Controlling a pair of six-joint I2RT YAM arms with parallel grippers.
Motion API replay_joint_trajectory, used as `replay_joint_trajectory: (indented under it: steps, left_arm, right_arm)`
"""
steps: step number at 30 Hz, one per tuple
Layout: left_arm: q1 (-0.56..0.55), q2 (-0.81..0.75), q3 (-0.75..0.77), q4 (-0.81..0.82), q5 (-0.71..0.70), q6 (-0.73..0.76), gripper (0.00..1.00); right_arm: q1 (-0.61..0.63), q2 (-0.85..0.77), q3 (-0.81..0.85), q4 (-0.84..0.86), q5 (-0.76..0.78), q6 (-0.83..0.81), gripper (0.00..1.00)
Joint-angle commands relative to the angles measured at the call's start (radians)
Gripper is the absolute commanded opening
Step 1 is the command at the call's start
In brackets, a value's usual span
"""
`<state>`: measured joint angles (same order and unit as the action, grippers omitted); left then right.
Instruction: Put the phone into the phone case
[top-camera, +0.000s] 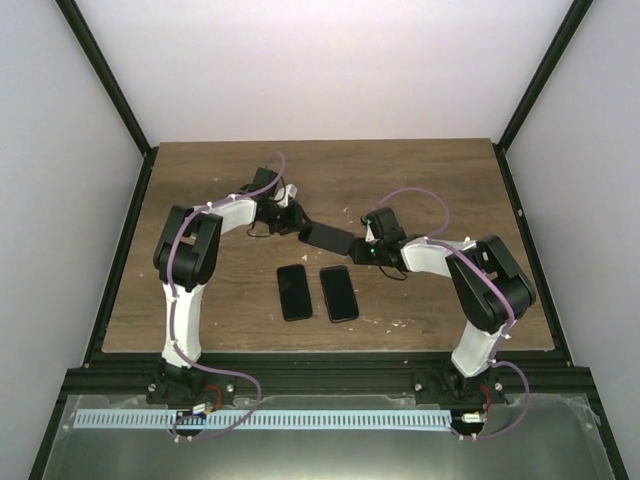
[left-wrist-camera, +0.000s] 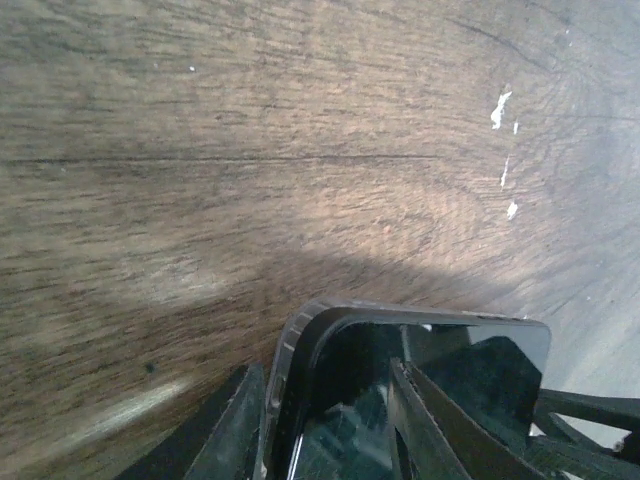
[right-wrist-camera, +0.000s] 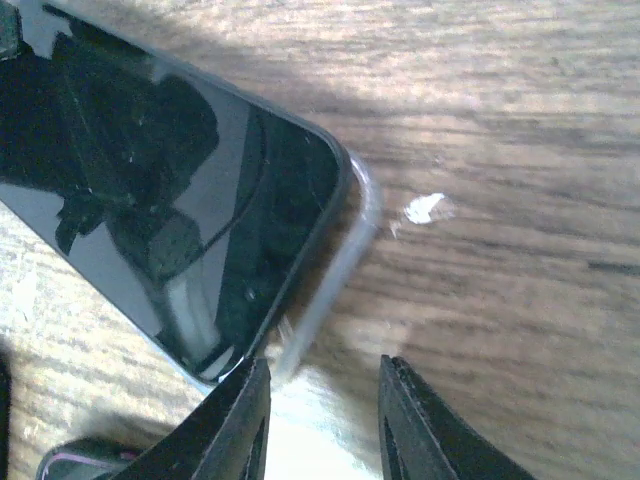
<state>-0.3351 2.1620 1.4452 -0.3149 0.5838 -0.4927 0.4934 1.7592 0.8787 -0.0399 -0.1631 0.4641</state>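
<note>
Left tool (left-wrist-camera: 325, 405) stood open around the phone case (left-wrist-camera: 300, 340) edge, phone (left-wrist-camera: 500, 370) partly inside; right tool (right-wrist-camera: 322, 385) stood open, the phone's corner just ahead.

light: bright, soft shadows | wrist views: blurry | phone (right-wrist-camera: 150, 180): reflections

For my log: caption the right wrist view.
Phone partly in clear case over wood table, right gripper at its corner.
</note>
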Motion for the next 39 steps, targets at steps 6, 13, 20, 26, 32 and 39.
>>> replay_joint_trajectory:
  steps: [6, 13, 20, 26, 32, 39]
  left_arm:
    - [-0.012, -0.040, -0.050, -0.008, -0.025, 0.002, 0.35]
    - [-0.031, -0.064, -0.121, 0.107, 0.048, -0.021, 0.22]
    - [-0.050, -0.047, -0.107, 0.096, 0.048, -0.009, 0.20]
    - [-0.033, -0.099, -0.104, 0.060, -0.025, -0.006, 0.32]
    - [-0.006, -0.203, -0.132, 0.043, -0.077, -0.045, 0.48]
    - [-0.008, -0.236, -0.183, 0.072, -0.012, -0.093, 0.46]
  right_arm:
    - [0.006, -0.056, -0.074, 0.024, 0.018, -0.025, 0.33]
    - [0.031, -0.043, -0.101, 0.081, -0.016, -0.020, 0.32]
    - [0.054, -0.038, -0.100, 0.159, -0.063, 0.028, 0.29]
    - [0.097, -0.073, -0.097, 0.132, -0.094, 0.025, 0.32]
    - [0.079, -0.172, -0.083, -0.042, -0.036, -0.048, 0.52]
    - [-0.016, -0.182, -0.010, -0.070, -0.078, -0.147, 0.65]
